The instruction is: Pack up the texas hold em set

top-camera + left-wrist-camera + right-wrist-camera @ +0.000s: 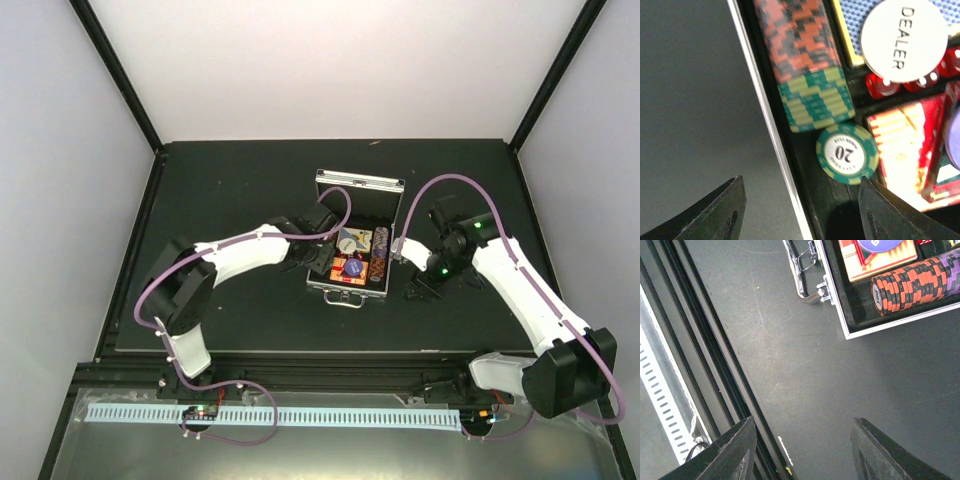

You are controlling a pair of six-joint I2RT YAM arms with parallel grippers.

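The briefcase is seen lying open at the middle of the table, lid at 12 o'clock, handle at 6. The left gripper is poised over the case's 9 o'clock edge, fingers spread wide with only the silver rim between them. A loose green chip lies flat at the near end of the row of chips, at about 1 o'clock from the gap. This looks to be the piece in hand. The wrist is best shifted toward 3 o'clock until the rim is cleared. The chip can then be pinched by its edge, tipped upright and pressed against the green stack. The dice, dealer button and card deck close by should not be nudged. The right gripper is held parted and empty over bare table at the case's 4 o'clock.
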